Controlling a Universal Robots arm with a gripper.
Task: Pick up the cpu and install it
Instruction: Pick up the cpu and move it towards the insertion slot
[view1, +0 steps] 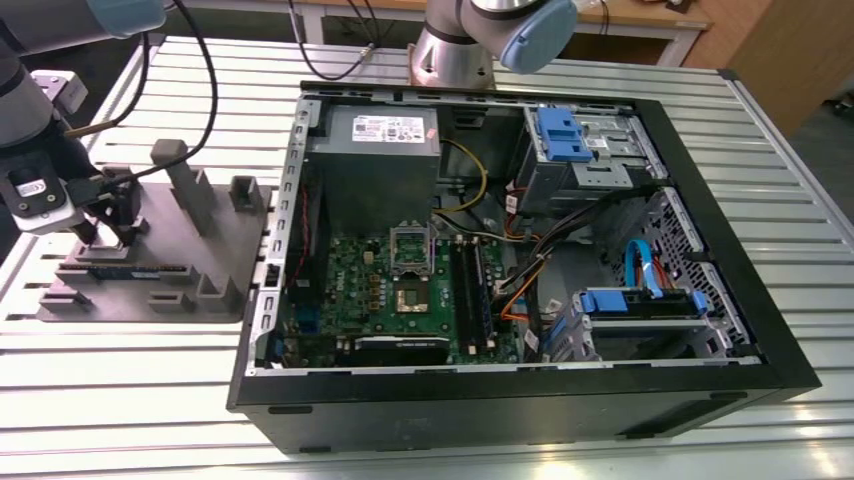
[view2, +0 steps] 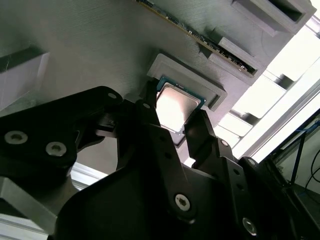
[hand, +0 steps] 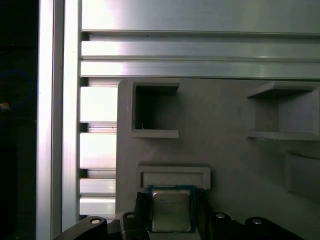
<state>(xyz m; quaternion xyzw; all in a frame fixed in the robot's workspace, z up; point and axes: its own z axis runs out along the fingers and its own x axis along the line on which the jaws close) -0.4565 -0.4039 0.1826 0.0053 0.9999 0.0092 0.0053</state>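
The slatted metal surface carries an open computer case and, to the exterior view's left, a grey moulded tray. The gripper is down over that tray. In both wrist views its fingers are narrowed onto two opposite edges of the cpu, which lies flat, metal top up, at a raised pocket of the tray.

Legible text: "DELL" on the green motherboard; print on cpu lid and white label on grey box too small to read.
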